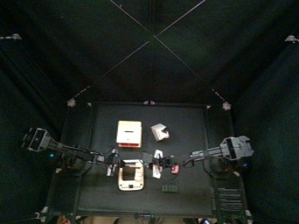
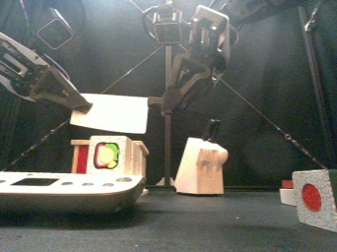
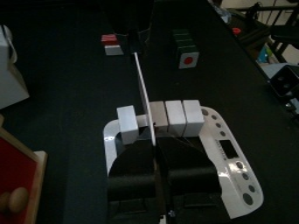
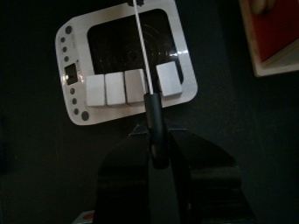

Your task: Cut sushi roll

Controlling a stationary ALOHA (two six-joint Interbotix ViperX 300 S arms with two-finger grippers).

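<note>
i see the white toy cooktop [image 4: 79,105] near the front of the black table [image 1: 187,118], a bit left of the middle. the sushi roll [image 4: 140,83] lies across it in white blocks [image 3: 176,115], three that sit together and one that stands apart.

my left gripper [image 3: 153,153] has its jaws pressed on a knife [image 3: 140,83]. the thin blade points away from it and its edge runs over the roll, in a gap between two blocks. my right gripper [image 4: 155,150] pinches a second knife [image 4: 142,52] that reaches out above the roll too.

farther back on the table stand a white box with a red face [image 1: 128,132] and a knife block [image 2: 203,164] to its right. a small red and white cube [image 2: 314,198] sits at the near right.
</note>
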